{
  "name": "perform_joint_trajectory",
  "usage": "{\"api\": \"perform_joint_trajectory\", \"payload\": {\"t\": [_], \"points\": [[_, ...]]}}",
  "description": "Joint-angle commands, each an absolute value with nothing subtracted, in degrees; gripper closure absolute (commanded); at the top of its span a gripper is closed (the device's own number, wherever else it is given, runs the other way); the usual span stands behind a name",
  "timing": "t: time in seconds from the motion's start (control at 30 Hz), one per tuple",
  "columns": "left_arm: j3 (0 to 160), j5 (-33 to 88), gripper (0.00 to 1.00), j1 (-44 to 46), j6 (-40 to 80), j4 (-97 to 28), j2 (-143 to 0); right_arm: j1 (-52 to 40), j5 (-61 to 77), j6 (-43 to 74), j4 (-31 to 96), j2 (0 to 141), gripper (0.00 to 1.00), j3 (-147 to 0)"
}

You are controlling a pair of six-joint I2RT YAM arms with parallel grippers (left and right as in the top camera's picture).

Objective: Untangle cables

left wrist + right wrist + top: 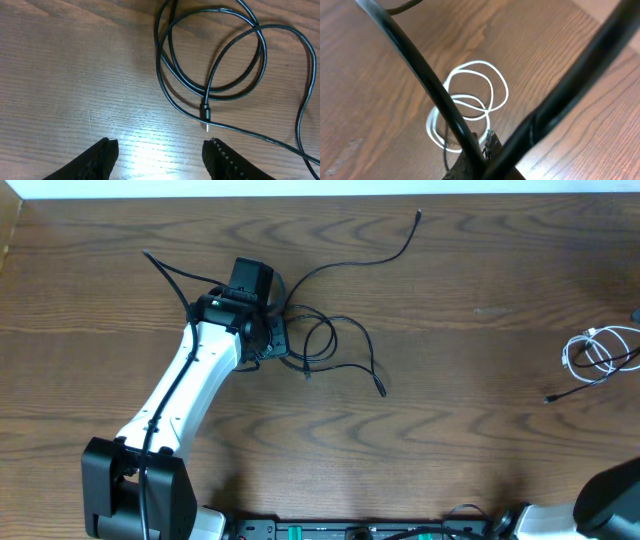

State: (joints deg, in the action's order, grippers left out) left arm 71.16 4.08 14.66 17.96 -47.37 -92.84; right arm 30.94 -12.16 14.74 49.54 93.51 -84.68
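A tangle of thin black cables (325, 340) lies on the wood table, with loose ends at the far right (418, 216) and front (382, 390). My left gripper (268, 335) is at the tangle's left edge. In the left wrist view its jaws (161, 146) are open and empty, with the black loops (210, 55) and a plug end (205, 117) just ahead. A white cable (600, 350) is coiled at the far right, beside a short black cord (572, 392). My right gripper (484, 136) is shut, close to the white coil (470, 100).
A black cable held in the right gripper crosses the right wrist view and hides part of the gripper. The right arm's base (610, 495) shows at the front right. The table's far edge (320, 195) runs along the top.
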Motion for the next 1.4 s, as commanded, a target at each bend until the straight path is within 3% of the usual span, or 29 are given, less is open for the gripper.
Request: {"api": "perform_joint_trajectory", "payload": {"t": [0.0,0.13,0.37,0.53,0.83,1.03,1.13,1.37], "points": [[71.48,2.96,0.4,14.44,17.39,-47.79,-92.79,32.34,-11.16,15.62,49.95,96.99,0.99,-85.38],[71.48,2.96,0.4,14.44,17.39,-48.38,-92.79,33.12,-11.22,15.62,50.15,100.84,0.99,-85.38],[71.48,2.96,0.41,14.44,17.39,-48.8,-92.79,35.68,-10.98,15.62,49.93,105.1,0.86,-85.38],[71.48,2.96,0.41,14.44,17.41,-48.8,-92.79,36.56,-1.17,11.84,47.35,105.41,0.46,-85.38],[71.48,2.94,0.4,14.41,17.37,-48.88,-92.79,34.04,27.27,6.28,43.7,105.34,0.42,-85.41],[71.48,-4.82,0.38,14.35,21.37,-52.64,-92.79,23.77,38.28,-4.38,46.35,105.34,0.4,-85.41],[71.46,-8.34,0.22,13.15,26.63,-55.31,-92.79,16.71,38.0,-11.62,49.12,105.34,0.34,-85.41],[71.48,-6.46,0.08,3.97,30.96,-58.52,-92.79,-2.7,32.01,-16.97,57.04,105.34,0.24,-85.38]]}}
